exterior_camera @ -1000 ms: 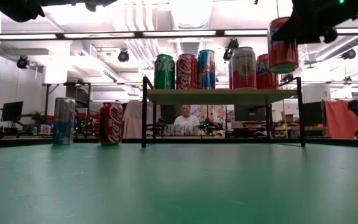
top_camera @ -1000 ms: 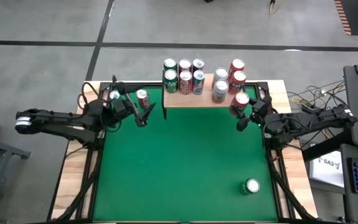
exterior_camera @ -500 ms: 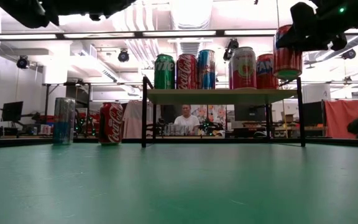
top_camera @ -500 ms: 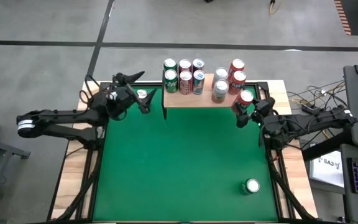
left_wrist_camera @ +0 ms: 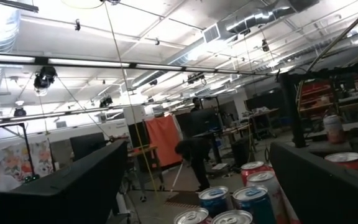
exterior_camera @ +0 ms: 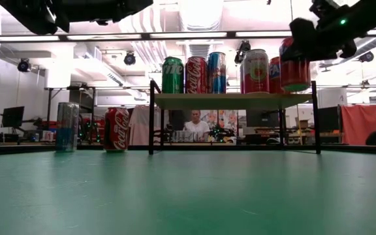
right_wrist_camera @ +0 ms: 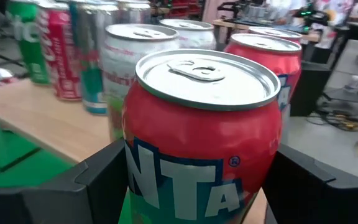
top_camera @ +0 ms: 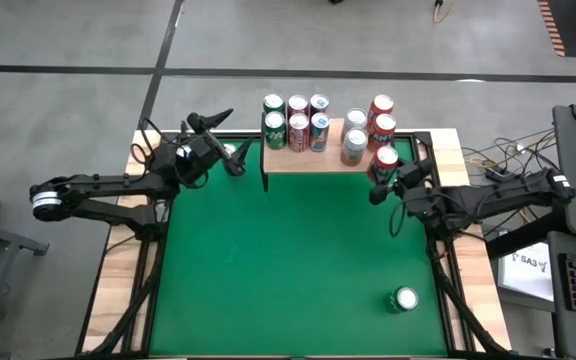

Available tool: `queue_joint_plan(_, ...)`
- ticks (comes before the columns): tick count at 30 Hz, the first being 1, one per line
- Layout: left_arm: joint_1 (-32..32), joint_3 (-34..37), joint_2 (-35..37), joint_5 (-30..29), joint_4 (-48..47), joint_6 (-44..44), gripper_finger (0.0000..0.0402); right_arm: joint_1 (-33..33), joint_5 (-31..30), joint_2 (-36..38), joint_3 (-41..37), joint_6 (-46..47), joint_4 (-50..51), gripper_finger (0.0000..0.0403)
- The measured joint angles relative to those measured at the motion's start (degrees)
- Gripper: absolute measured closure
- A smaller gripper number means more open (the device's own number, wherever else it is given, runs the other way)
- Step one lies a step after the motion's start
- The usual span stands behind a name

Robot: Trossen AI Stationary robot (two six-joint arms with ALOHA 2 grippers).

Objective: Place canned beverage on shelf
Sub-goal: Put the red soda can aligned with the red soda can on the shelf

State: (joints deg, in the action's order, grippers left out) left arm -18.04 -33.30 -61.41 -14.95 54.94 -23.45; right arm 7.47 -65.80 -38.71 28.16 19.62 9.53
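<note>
The shelf [top_camera: 308, 160], a light wooden board on black legs, stands at the table's far edge with several upright cans on it. My right gripper [top_camera: 388, 172] is shut on a red Fanta can [exterior_camera: 294, 65] at the shelf's right end, its base just above board level. My left gripper [top_camera: 226, 152] is open and raised left of the shelf, fingers [left_wrist_camera: 73, 186] wide apart with nothing between them. Under the left arm a silver-blue can [exterior_camera: 67, 126] and a red cola can [exterior_camera: 116, 129] stand upright on the green felt. My right gripper pinches the Fanta can's round wall [right_wrist_camera: 135, 168] between its two fingers, one on each side. The fingers [right_wrist_camera: 316, 180] come in about level from the table's right side. The can stays upright, top up, lifted clear of the felt beside the shelf's other red cans.
A green can [top_camera: 404, 299] stands alone on the felt near the front right corner. The wide middle of the green table [top_camera: 288, 260] holds nothing. Cables and a desk lie beyond the right edge; a person sits in the room behind the shelf.
My right gripper has sunk with the Fanta can, which stays upright, down to the level of the cans on the shelf's right end. My left gripper, still open, has swung toward the table's far edge beside the shelf and tipped upward.
</note>
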Motion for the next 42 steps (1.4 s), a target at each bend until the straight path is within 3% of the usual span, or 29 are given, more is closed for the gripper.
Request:
queue_joint_plan(33,-0.3,0.1,0.0,-0.1,-0.5,-1.4,0.0024,-9.9,-0.6,-8.4,3.2,3.4,-0.3,0.0117)
queue_joint_plan(42,-0.5,0.1,0.0,-1.0,-0.7,-1.8,0.0024,-10.9,-0.4,-8.3,3.4,3.2,-0.1,0.0055)
